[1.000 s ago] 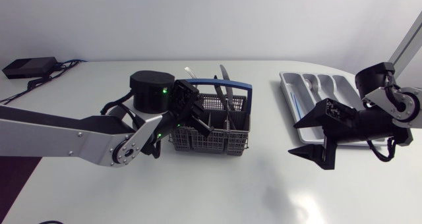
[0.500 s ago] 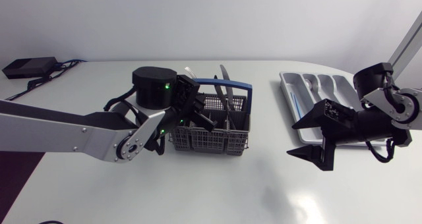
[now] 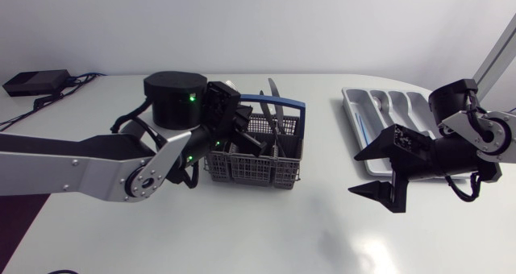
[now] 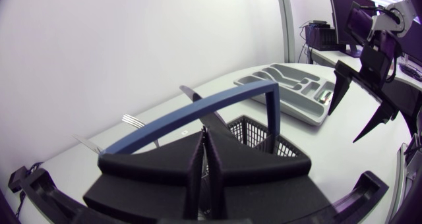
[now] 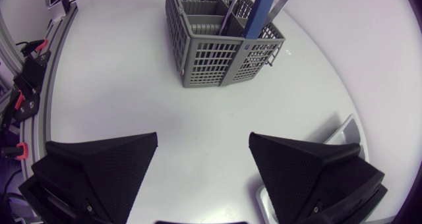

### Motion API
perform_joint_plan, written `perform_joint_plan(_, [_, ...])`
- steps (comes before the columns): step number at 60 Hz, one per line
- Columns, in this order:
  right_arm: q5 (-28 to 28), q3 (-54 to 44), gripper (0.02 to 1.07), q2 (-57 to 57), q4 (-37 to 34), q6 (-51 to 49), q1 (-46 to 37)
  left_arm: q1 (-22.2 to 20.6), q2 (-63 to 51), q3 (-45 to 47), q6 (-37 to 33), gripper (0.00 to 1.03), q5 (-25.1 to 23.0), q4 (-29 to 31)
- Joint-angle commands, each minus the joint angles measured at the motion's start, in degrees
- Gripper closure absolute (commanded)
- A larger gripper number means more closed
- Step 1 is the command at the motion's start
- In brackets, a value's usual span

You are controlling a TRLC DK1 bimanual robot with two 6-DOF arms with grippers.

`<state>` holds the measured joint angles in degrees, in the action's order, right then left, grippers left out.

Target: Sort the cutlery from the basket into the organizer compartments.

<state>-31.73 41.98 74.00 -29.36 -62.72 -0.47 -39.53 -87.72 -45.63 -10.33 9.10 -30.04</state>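
Left end effector [image 4: 205,145] pinched closed over basket [image 3: 254,168] of cutlery [image 3: 276,97], right end effector [image 5: 203,137] spread wide by organizer [image 3: 353,105]

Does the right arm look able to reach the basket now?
Probably yes: only bare table lies between the open right gripper and the basket, though the left gripper is above it.

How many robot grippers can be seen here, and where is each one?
2. The left gripper is at the basket, above it. The right gripper hangs open over bare table, beside the organizer.
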Motion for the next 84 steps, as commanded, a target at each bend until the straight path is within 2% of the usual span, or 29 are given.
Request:
perform_joint_plan(1, [0.0,-1.6,0.07,-1.0,0.1,1.8,0.8,-0.6,3.6,1.2,-1.3,1.00,1.0,-0.3])
perform_joint_plan(19, [0.3,-1.9,0.07,-3.3,-0.3,3.5,2.7,-5.2,12.2,0.5,1.0,1.00,0.9,6.8])
perform_joint_plan(27, [0.3,-2.3,0.07,-5.5,-0.4,3.8,2.9,-7.5,16.5,-2.2,3.3,1.00,0.7,12.9])
perform_joint_plan(32, [-0.1,-2.5,0.07,-7.8,-0.6,3.9,2.9,-7.6,18.0,-3.9,4.5,1.00,-0.8,15.9])
perform_joint_plan(43, [-3.3,-1.9,0.07,-11.8,-2.2,5.0,3.4,-5.1,20.9,-10.7,8.9,1.00,-8.7,26.0])
perform_joint_plan(49, [-4.4,-0.8,0.07,-13.1,-2.2,6.7,3.9,-3.7,22.2,-12.3,10.1,1.00,-11.1,28.1])
perform_joint_plan(56, [-5.4,0.1,0.07,-14.3,-2.2,8.6,5.6,-3.1,23.9,-13.3,10.9,1.00,-11.8,30.0])
perform_joint_plan(67, [-6.7,1.6,0.07,-15.6,-1.8,12.7,10.0,0.3,24.0,-15.5,15.7,1.00,-20.3,34.1])
perform_joint_plan(72, [-8.4,2.7,0.07,-16.3,-1.4,15.0,12.3,2.5,22.9,-17.0,17.6,1.00,-25.7,35.9])
perform_joint_plan(73, [-9.1,3.0,0.07,-16.4,-1.3,15.4,13.0,3.4,22.2,-17.6,18.4,1.00,-28.9,36.6])
perform_joint_plan(78, [-10.7,3.8,0.07,-16.4,-1.2,16.5,14.4,4.5,20.1,-18.7,19.5,1.00,-34.4,38.1])
perform_joint_plan(79, [-11.3,4.2,0.07,-16.3,-1.2,16.8,14.5,4.5,19.3,-19.1,19.6,1.00,-36.7,38.6])
perform_joint_plan(84, [-11.9,5.0,0.07,-15.6,-0.4,18.0,15.3,5.2,17.8,-19.6,19.7,1.00,-39.8,39.2])
